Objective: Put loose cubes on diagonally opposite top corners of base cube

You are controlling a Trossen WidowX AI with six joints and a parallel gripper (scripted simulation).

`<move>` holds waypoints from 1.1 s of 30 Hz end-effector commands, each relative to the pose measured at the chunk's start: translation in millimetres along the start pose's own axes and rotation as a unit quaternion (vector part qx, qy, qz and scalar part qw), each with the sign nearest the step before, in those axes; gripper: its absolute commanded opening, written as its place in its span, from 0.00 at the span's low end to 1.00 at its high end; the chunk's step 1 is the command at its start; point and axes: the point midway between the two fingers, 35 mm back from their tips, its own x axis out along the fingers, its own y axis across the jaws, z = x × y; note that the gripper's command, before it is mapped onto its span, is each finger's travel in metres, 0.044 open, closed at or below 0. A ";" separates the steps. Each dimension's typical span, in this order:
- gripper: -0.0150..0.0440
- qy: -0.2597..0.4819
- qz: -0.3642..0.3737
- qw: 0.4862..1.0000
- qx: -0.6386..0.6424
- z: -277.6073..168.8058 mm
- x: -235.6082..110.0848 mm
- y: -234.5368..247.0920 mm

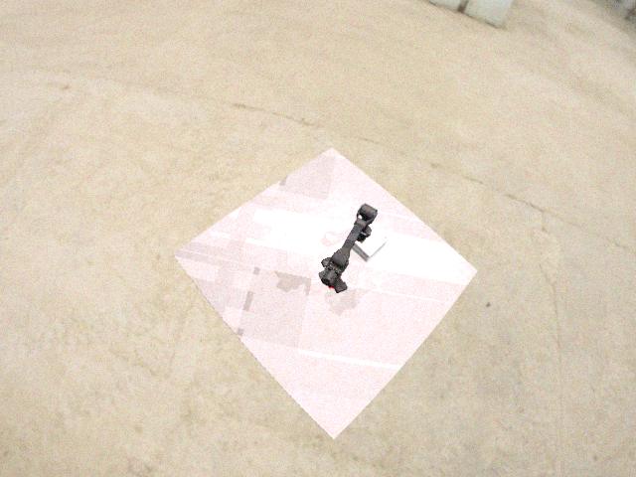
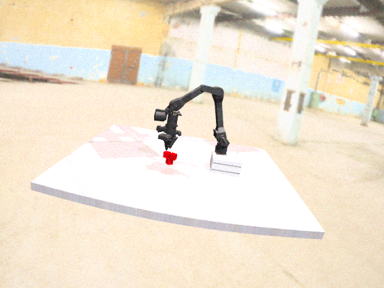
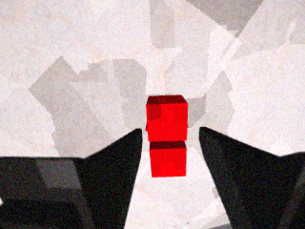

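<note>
Three red cubes form a small T-shaped stack on the white platform. In the exterior view, the base cube (image 2: 169, 161) stands below and two cubes (image 2: 167, 153) (image 2: 173, 155) rest side by side on top of it. The wrist view shows the two top cubes from above, the far one (image 3: 167, 116) and the near one (image 3: 168, 161), with a thin dark line between them; the base is hidden under them. My gripper (image 2: 168, 145) (image 3: 170, 133) (image 1: 332, 284) hovers just above the stack. Its fingers stand apart on either side of the cubes and do not touch them. A speck of red (image 1: 329, 288) shows under it in the top view.
The white platform (image 2: 173, 198) (image 1: 328, 370) carries the arm's pale base block (image 2: 225, 164) (image 1: 374, 248) to the right of the stack. The arm arches over from there. Bare sandy floor surrounds the platform.
</note>
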 end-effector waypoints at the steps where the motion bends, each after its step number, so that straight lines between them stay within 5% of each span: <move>1: 0.60 -0.005 0.003 1.000 0.000 1.6 -8.1 1.0; 29: 0.60 -0.005 0.003 1.000 0.000 1.7 -38.7 0.9; 33: 0.78 -0.002 0.002 1.000 0.000 1.0 -43.2 0.4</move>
